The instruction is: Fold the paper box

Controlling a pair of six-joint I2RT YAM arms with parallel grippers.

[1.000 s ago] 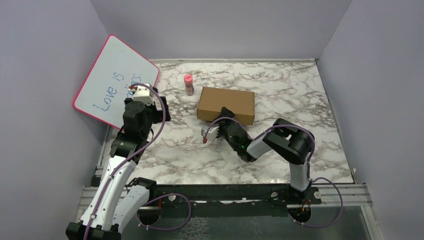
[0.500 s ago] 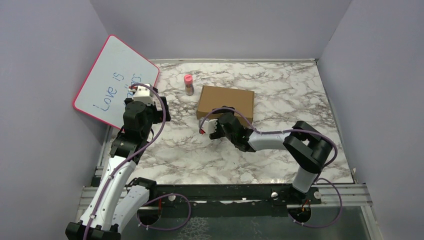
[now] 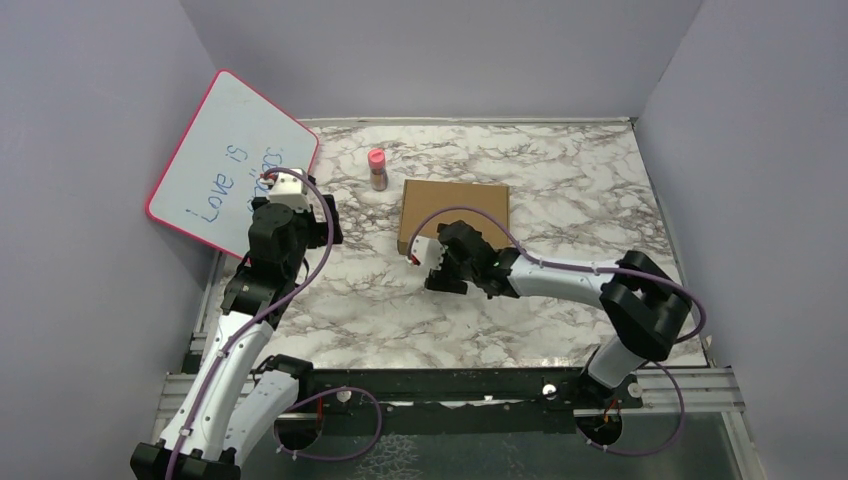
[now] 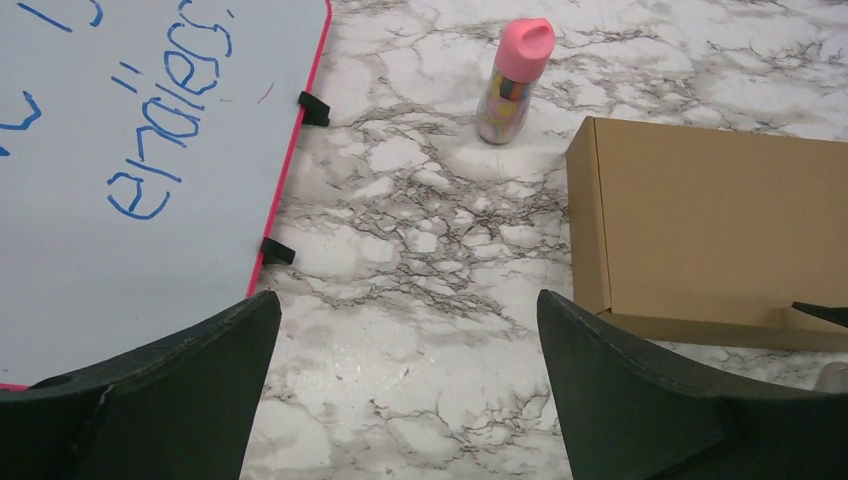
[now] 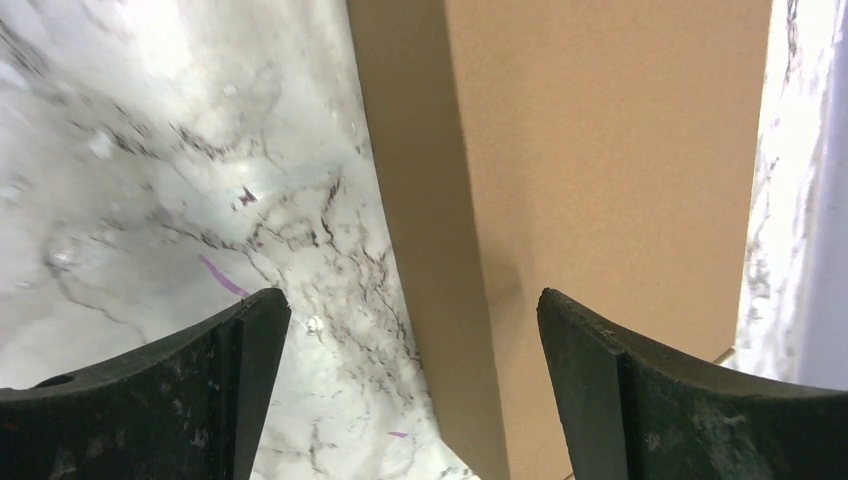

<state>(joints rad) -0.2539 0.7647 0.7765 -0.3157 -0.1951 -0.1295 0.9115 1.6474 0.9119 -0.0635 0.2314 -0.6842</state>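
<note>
Closely, lilac walls hem marbled tabletop (paper box atop).

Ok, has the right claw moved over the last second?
Yes. The right claw has shifted toward the table's near edge, away from the box's near left corner.

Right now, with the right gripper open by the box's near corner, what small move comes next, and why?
Probably draw the right gripper back toward its base. The paper box sits closed and flat-topped on the table, the gripper is open and holds nothing, and the left gripper hangs open by the whiteboard. No flap visibly stands loose.
</note>
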